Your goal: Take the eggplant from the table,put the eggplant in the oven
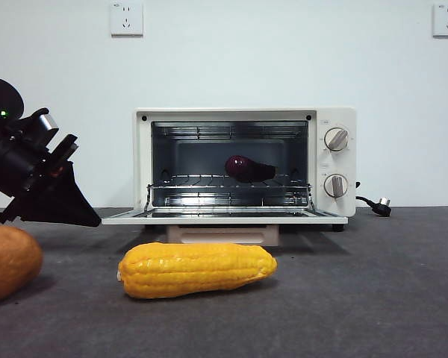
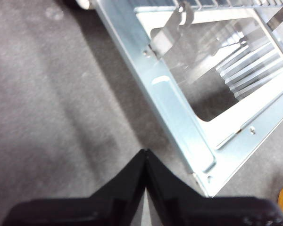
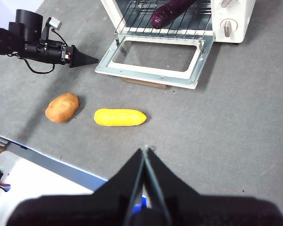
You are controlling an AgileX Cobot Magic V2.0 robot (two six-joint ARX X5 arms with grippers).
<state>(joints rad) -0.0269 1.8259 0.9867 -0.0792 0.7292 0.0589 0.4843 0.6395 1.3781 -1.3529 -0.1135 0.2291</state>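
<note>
- The left gripper (image 1: 78, 212) hung low beside the open oven (image 1: 243, 164) door's corner, jaws pressed together, empty.
- The right gripper (image 3: 145, 153) hovered high over the table (image 3: 236, 117), jaws together, empty.
- The eggplant (image 1: 248, 169), dark purple and glossy, lay on the wire rack inside the oven.
</note>
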